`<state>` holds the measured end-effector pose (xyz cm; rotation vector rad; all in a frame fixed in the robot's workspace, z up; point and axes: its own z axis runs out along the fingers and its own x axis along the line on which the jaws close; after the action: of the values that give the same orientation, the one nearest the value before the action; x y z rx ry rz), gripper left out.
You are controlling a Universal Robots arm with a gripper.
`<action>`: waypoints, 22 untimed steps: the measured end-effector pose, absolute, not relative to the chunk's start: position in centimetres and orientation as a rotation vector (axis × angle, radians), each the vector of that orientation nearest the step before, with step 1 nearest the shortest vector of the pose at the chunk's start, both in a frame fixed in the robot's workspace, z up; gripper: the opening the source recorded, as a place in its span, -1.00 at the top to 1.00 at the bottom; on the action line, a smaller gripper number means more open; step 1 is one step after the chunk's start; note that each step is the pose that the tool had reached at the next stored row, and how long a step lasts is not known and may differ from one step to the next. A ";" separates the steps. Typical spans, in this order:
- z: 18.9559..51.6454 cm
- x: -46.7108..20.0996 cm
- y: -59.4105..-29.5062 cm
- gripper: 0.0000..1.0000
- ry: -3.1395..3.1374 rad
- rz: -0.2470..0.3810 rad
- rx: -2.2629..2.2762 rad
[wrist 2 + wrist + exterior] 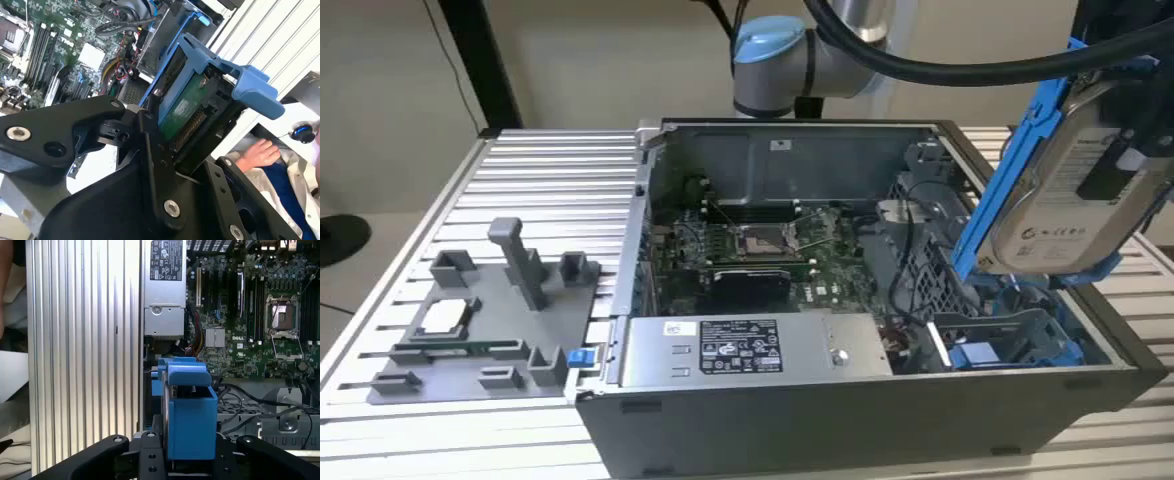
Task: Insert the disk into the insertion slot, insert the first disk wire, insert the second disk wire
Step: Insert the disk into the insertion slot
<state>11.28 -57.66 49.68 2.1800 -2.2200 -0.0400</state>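
In the exterior view, the gripper (1117,160) pinches the disk (1054,200), a silver-grey drive with a white label and a bright blue frame. It is held tilted on edge above the insertion slot (1007,345), at the exterior view's right end of the open computer case (854,410). In the second wrist view, the disk (182,107) shows a green circuit-board face between black fingers (152,150). In the first wrist view, the disk (190,415) is seen edge-on beside the motherboard (240,315).
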 end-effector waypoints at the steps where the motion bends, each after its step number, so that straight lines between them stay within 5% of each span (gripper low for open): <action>1: 49.7 11.3 -57.7 1.00 -2.220 -0.040 2.180; 22: 48.7 11.5 -57.7 1.00 -2.220 -0.041 2.180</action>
<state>11.53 -57.68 48.65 2.1803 -2.2202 -0.0406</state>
